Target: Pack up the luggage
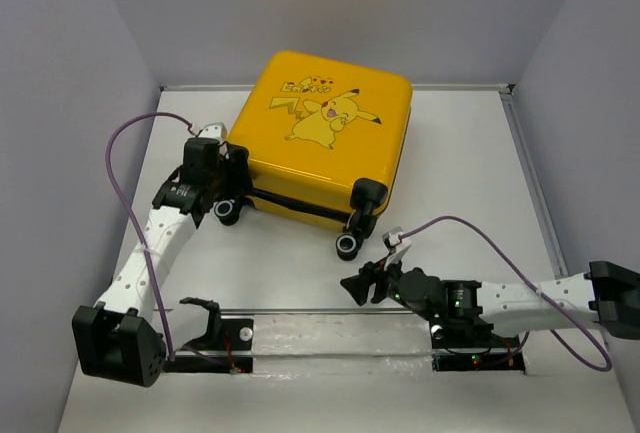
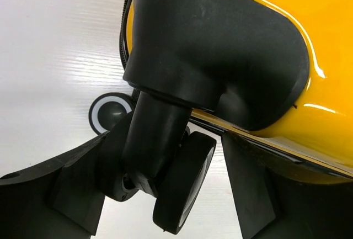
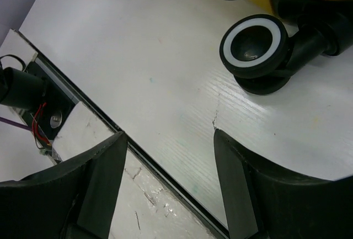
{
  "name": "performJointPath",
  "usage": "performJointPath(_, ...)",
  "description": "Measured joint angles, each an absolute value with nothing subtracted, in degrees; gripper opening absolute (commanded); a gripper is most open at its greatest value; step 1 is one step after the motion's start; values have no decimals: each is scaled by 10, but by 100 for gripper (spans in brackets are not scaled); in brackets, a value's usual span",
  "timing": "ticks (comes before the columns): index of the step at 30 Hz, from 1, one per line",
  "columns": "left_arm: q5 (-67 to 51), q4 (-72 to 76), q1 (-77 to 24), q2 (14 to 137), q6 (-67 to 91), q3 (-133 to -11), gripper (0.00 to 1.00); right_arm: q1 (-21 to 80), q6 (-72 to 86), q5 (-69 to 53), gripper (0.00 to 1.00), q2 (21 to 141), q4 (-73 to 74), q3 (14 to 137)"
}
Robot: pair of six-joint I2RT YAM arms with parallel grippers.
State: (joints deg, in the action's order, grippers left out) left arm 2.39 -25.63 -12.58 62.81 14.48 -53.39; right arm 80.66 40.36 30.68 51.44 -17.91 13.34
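So the left gripper [image 2: 174, 139] is seen spread wide, with 1 black caster wheel [image 2: 185, 186] sat between its fingers and not clamped. The luggage [image 1: 325, 138] is laid flat and closed at 12 o'clock on the table [image 1: 470, 173], print up. The right gripper [image 3: 168, 137] is held released with nothing in it, and another caster [image 3: 255, 46] is seen at its 1 o'clock.
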Motion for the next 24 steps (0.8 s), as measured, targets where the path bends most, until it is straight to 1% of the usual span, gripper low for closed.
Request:
performJointPath(1, 8, -256, -118, 628, 145, -534, 84, 807, 404, 307, 70, 518, -179, 133)
performJointPath(2, -8, -256, -109, 628, 145, -534, 77, 807, 404, 307, 70, 520, -178, 133)
performJointPath(4, -33, -255, -93, 628, 147, -533, 72, 807, 404, 307, 70, 524, -176, 133)
performJointPath(5, -44, -254, -82, 627, 145, -531, 63, 807, 404, 306, 70, 526, -175, 134)
performJointPath(7, -64, -251, -69, 625, 147, -528, 53, 807, 404, 306, 70, 526, -172, 134)
performJointPath(8, -74, -249, -64, 623, 145, -528, 51, 807, 404, 306, 70, 526, -172, 134)
performJointPath(11, -82, -223, -55, 617, 138, -529, 51, 807, 404, 306, 70, 526, -171, 134)
performJointPath(12, -84, -218, -53, 614, 139, -529, 48, 807, 404, 306, 70, 526, -171, 134)
performJointPath(13, -85, -216, -51, 606, 139, -529, 39, 807, 404, 307, 71, 526, -171, 134)
performJointPath(14, -85, -216, -51, 601, 140, -528, 22, 807, 405, 307, 74, 526, -170, 134)
performJointPath(16, -88, -216, -51, 590, 140, -524, 14, 807, 407, 307, 75, 526, -165, 134)
performJointPath(17, -93, -214, -51, 584, 140, -519, 17, 807, 408, 308, 75, 526, -162, 134)
performJointPath(18, -97, -212, -51, 581, 140, -516, 25, 807, 409, 309, 75, 525, -156, 135)
performJointPath(19, -103, -209, -51, 576, 141, -512, 34, 806, 410, 310, 75, 524, -153, 135)
performJointPath(20, -107, -208, -51, 573, 142, -509, 53, 806, 410, 310, 75, 521, -146, 135)
performJointPath(22, -119, -206, -51, 571, 143, -505, 64, 800, 412, 310, 75, 510, -133, 135)
performJointPath(23, -123, -207, -51, 571, 143, -505, 72, 797, 412, 310, 76, 502, -128, 135)
performJointPath(24, -127, -208, -51, 571, 144, -505, 74, 795, 412, 310, 76, 493, -123, 135)
